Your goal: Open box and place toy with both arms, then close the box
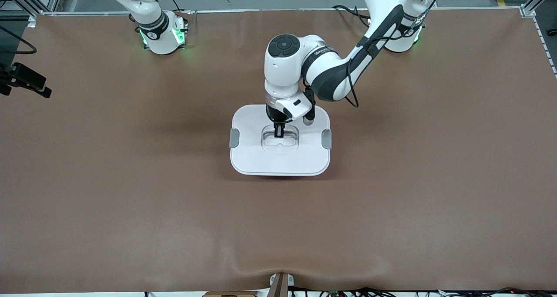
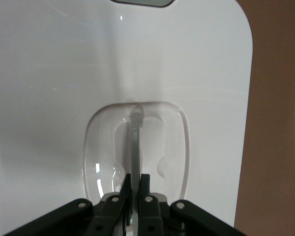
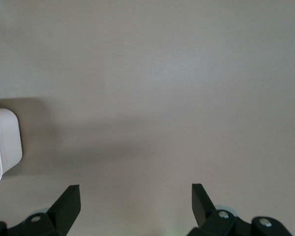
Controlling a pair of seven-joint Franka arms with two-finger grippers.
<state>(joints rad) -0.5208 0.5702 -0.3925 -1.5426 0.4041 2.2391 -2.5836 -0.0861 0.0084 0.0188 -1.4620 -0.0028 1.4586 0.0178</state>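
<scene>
The box [image 1: 278, 157] hangs above mid-table with its white lid on and a grey clip [image 1: 234, 138] at each end. My left gripper [image 1: 279, 133] is down in the lid's recess, shut on the clear handle [image 1: 285, 141]. The left wrist view shows its fingers [image 2: 136, 181] pinching the handle bar [image 2: 135, 142] over the lid [image 2: 88, 73]. My right gripper [image 3: 135, 189] is open and empty above bare table, with a corner of the box [image 3: 5, 142] at the edge of its view. It is at the left edge of the front view. The toy is out of view.
The brown table mat [image 1: 130, 210] stretches wide all round the box. My black right gripper juts in at the right arm's end of the table. Cables lie by the left arm's base [image 1: 348, 10].
</scene>
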